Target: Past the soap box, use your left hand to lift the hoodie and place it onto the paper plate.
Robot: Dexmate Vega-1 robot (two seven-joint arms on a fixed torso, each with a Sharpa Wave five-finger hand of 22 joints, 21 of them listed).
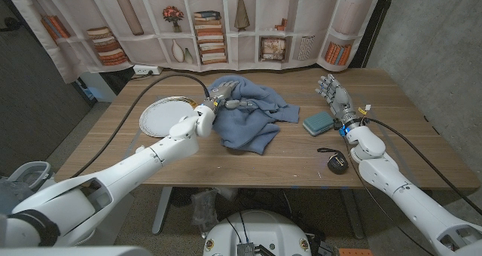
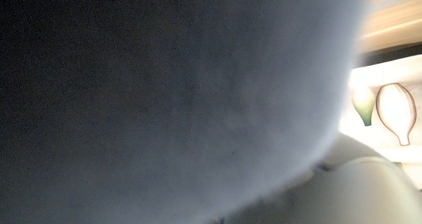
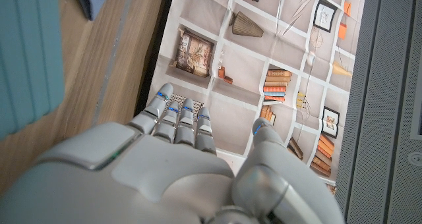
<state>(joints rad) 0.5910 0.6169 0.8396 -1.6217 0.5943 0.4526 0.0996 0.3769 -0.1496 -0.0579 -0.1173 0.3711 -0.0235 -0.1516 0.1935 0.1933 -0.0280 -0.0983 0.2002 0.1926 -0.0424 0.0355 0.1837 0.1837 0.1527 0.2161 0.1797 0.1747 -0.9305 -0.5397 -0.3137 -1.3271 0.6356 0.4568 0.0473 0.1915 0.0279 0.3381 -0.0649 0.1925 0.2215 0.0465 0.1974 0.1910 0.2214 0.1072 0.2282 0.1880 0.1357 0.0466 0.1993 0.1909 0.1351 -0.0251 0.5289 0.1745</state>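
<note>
Behind the wooden table point(image 1: 248, 158) hangs a curtain point(image 1: 226, 22) printed with shelves, books and vases. On the table lies a blue hoodie point(image 1: 252, 117), all crumpled, near the middle. A white paper plate point(image 1: 162, 117) sits just beside it, on the robot's left. A small blue-green soap box point(image 1: 318, 122) sits on the other side of the hoodie, close to it but not touching. A little black thing with a cord point(image 1: 337, 163) lies nearer the front edge.

The left hand point(image 1: 224, 100) is on the top edge of the hoodie, next to the plate. Its fingers point(image 1: 235, 103) are open over the cloth. In the left wrist view, blurry blue cloth point(image 2: 171, 99) is right up against the camera.

The right hand point(image 1: 335, 96) waits past the soap box, well apart from the hoodie. Its fingers point(image 3: 177, 115) are straight and side by side, with the thumb a bit apart, and they hold nothing. The soap box point(image 3: 26, 53) shows at the side in the right wrist view.
</note>
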